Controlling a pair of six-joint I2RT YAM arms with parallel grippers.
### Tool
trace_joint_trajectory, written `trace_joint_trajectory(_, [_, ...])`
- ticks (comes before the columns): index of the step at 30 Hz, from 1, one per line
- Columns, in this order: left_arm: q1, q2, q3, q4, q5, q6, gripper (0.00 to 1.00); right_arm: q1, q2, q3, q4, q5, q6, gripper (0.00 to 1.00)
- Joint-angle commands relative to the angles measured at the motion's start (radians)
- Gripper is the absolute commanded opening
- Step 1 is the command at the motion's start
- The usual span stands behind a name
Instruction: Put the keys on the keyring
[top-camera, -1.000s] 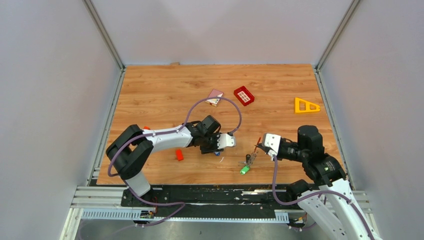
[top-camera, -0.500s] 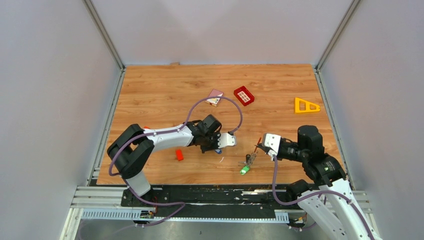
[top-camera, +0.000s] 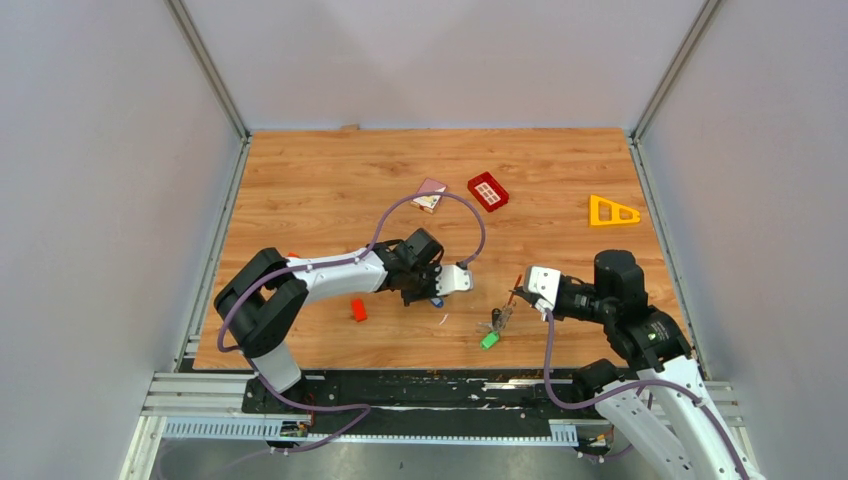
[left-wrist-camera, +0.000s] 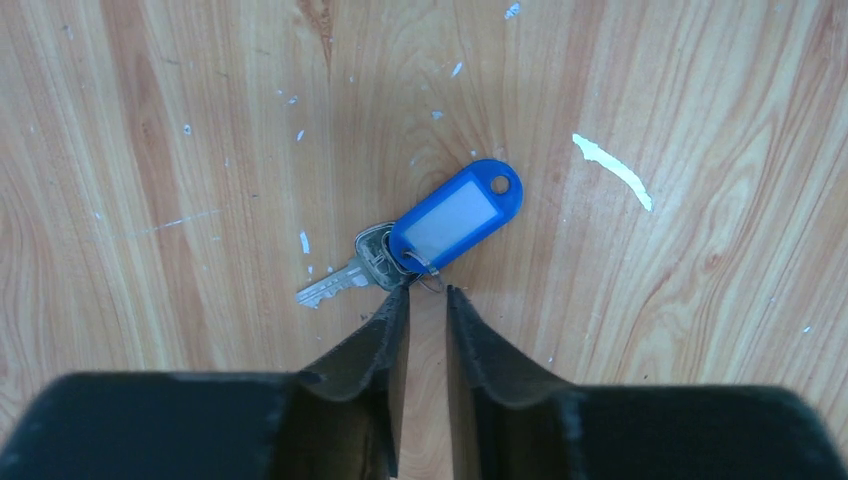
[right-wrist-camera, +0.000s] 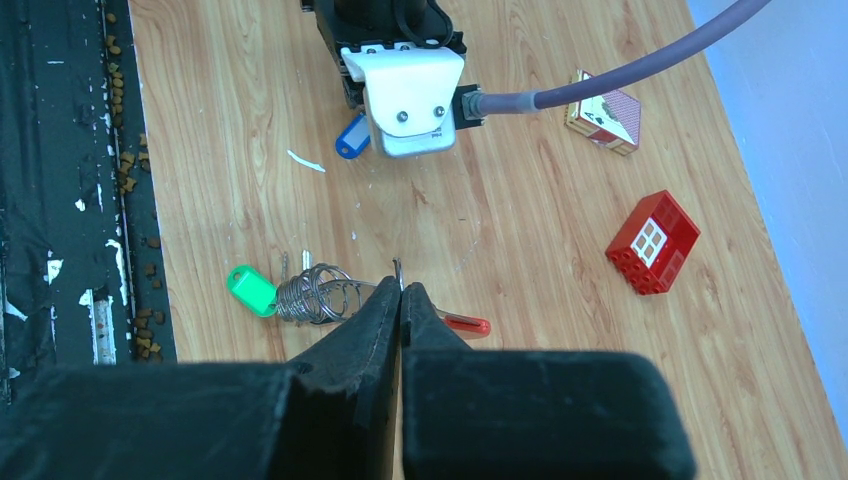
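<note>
A silver key with a blue plastic tag (left-wrist-camera: 455, 212) lies flat on the wood, also seen in the top view (top-camera: 437, 301). My left gripper (left-wrist-camera: 428, 294) hovers right at the tag's small wire ring, jaws a narrow gap apart with only wood between them. My right gripper (right-wrist-camera: 401, 288) is shut on a thin wire of the keyring (right-wrist-camera: 318, 294), a coil of metal rings with a glossy red piece (right-wrist-camera: 466, 325). A green-tagged key (right-wrist-camera: 250, 289) hangs at the coil's left end. In the top view the keyring (top-camera: 499, 318) and the green tag (top-camera: 489, 340) sit left of my right gripper (top-camera: 519, 291).
A small plain red block (top-camera: 358, 309) lies left of my left gripper (top-camera: 441, 291). A red gridded tray (top-camera: 487, 191) and a small pink box (top-camera: 430, 195) are at mid-back, and a yellow triangle (top-camera: 613, 211) is at the right. A purple cable (top-camera: 478, 225) loops over the left arm.
My left gripper has shifted slightly away from the near edge, staying over the blue-tagged key. My right gripper still holds the keyring in about the same place.
</note>
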Motion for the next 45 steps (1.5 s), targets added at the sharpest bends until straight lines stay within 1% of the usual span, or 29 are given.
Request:
trace_joint_trajectory(1, [0.000, -0.011, 0.043, 0.024, -0.004, -0.014, 0.32, -0.004, -0.002, 0.008, 0.040, -0.021, -0.013, 0.00])
trace_joint_trajectory(3, [0.001, -0.009, 0.042, 0.031, -0.006, -0.019, 0.35, -0.004, -0.003, 0.008, 0.040, -0.021, -0.013, 0.00])
trace_joint_trajectory(10, [-0.001, 0.006, 0.046, 0.028, 0.011, -0.021, 0.39, -0.003, -0.004, 0.008, 0.038, -0.021, -0.013, 0.00])
trace_joint_trajectory(14, [-0.002, 0.005, 0.037, 0.024, 0.022, -0.014, 0.44, -0.004, -0.004, 0.006, 0.040, -0.019, -0.013, 0.00])
trace_joint_trajectory(23, [-0.013, 0.014, 0.033, 0.055, -0.028, -0.023, 0.46, -0.003, -0.004, 0.006, 0.040, -0.019, -0.011, 0.00])
trace_joint_trajectory(33, [-0.013, 0.030, 0.033, 0.063, -0.027, -0.020, 0.45, -0.003, -0.005, 0.006, 0.040, -0.018, -0.012, 0.00])
trace_joint_trajectory(37, [-0.013, 0.034, 0.036, 0.069, -0.028, -0.024, 0.43, -0.003, -0.004, 0.006, 0.040, -0.018, -0.012, 0.00])
trace_joint_trajectory(40, [-0.014, 0.035, 0.038, 0.069, -0.024, -0.025, 0.39, -0.003, -0.004, 0.005, 0.040, -0.018, -0.012, 0.00])
trace_joint_trajectory(45, [-0.014, 0.034, 0.037, 0.062, -0.022, -0.022, 0.29, -0.003, -0.005, 0.005, 0.040, -0.018, -0.012, 0.00])
